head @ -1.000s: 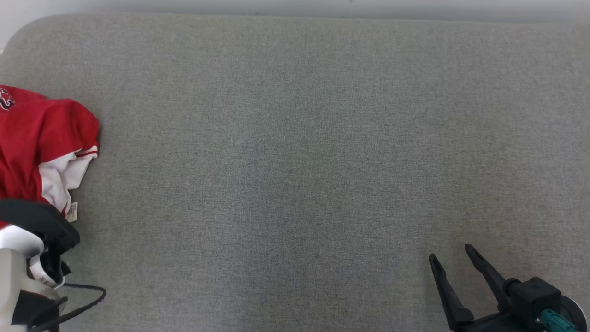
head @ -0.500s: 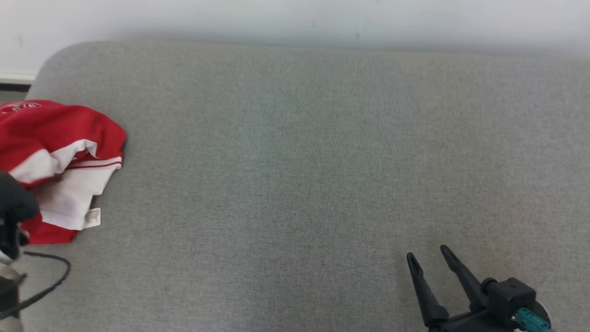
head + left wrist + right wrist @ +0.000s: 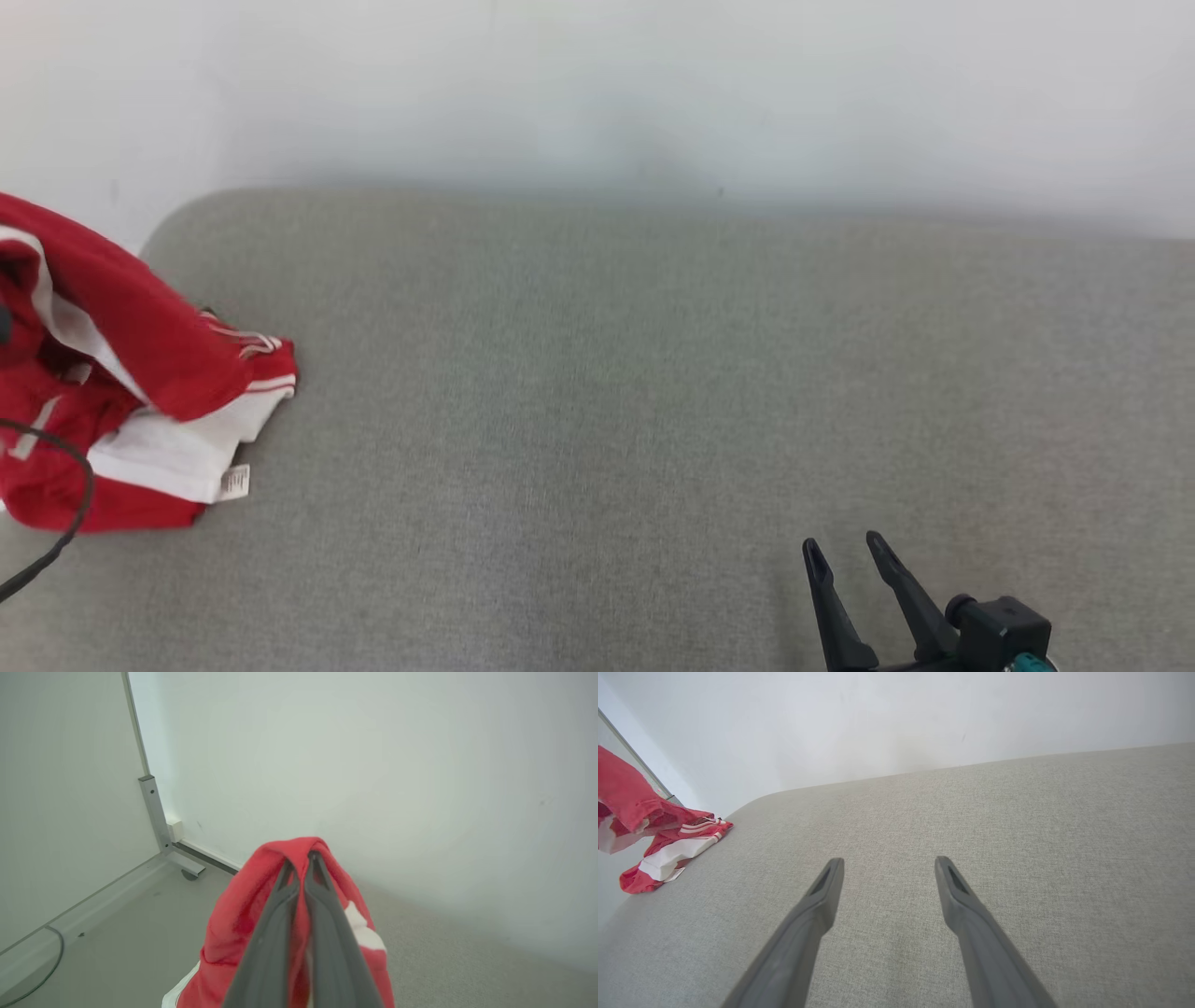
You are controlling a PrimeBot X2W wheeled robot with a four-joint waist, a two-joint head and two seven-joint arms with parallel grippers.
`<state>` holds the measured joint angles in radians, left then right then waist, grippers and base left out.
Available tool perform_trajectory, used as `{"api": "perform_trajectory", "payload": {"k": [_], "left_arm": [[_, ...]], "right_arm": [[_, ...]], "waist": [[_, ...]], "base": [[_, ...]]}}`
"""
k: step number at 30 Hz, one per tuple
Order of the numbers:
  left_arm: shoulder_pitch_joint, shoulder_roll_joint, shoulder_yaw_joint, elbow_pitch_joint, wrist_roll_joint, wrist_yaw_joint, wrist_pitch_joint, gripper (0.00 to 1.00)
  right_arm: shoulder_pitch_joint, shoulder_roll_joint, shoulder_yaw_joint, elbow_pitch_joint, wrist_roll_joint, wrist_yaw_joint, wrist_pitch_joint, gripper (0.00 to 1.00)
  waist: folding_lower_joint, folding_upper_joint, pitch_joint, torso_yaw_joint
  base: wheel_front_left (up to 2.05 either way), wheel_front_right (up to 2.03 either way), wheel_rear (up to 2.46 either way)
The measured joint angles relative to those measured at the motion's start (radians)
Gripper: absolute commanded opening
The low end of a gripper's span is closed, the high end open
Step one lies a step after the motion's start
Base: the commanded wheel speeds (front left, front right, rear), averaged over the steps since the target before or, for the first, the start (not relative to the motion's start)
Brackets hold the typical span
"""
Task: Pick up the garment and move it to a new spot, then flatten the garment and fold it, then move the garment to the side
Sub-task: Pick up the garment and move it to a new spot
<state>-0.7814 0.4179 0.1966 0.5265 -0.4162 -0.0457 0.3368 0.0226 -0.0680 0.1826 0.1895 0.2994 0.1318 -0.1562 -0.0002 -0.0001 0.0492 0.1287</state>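
Stretching rightward from garment (image 3: 159, 364), grey cushion (image 3: 597, 420) lies open.

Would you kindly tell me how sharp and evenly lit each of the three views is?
Head view: soft all over, flat even light, a faint shadow where the grey surface meets the wall. Left wrist view: the left tool, shut on the red garment, is blurred close to the lens. Right wrist view: the weave is crisp around the open right tool, no glare.
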Motion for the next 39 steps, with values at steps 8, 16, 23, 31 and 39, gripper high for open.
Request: {"api": "perform_trajectory", "payload": {"k": [8, 16, 23, 31, 39], "left_arm": [[0.001, -0.019, 0.008, -0.189, -0.078, -0.026, 0.056, 0.00], [0.029, -0.114, -0.011, -0.362, -0.163, -0.038, 0.074, 0.00], [0.099, -0.240, -0.055, -0.486, -0.219, -0.043, 0.033, 0.00], [0.194, -0.340, -0.166, -0.492, -0.235, -0.053, -0.052, 0.00], [0.262, -0.363, -0.305, -0.312, -0.181, -0.043, -0.191, 0.00]], "right_arm": [[-0.004, 0.014, -0.023, 0.053, 0.016, 0.000, -0.048, 1.00], [-0.009, 0.016, -0.034, 0.071, 0.015, 0.000, -0.058, 1.00], [-0.017, 0.017, -0.046, 0.060, -0.006, 0.000, -0.049, 1.00], [-0.015, 0.016, -0.052, 0.034, -0.028, 0.000, -0.022, 1.00], [-0.014, 0.015, -0.027, 0.020, -0.027, 0.000, -0.010, 1.00]], "waist": [[0.0000, 0.0000, -0.075, -0.060], [0.0000, -0.0001, -0.098, -0.175], [0.0002, 0.0000, -0.104, -0.288], [0.0002, 0.0001, -0.096, -0.410], [0.0002, 0.0001, -0.069, -0.504]], "base": [[0.00, 0.00, 0.00], [0.00, 0.00, 0.00], [0.00, 0.00, 0.00], [0.00, 0.00, 0.00], [0.00, 0.00, 0.00]]}}
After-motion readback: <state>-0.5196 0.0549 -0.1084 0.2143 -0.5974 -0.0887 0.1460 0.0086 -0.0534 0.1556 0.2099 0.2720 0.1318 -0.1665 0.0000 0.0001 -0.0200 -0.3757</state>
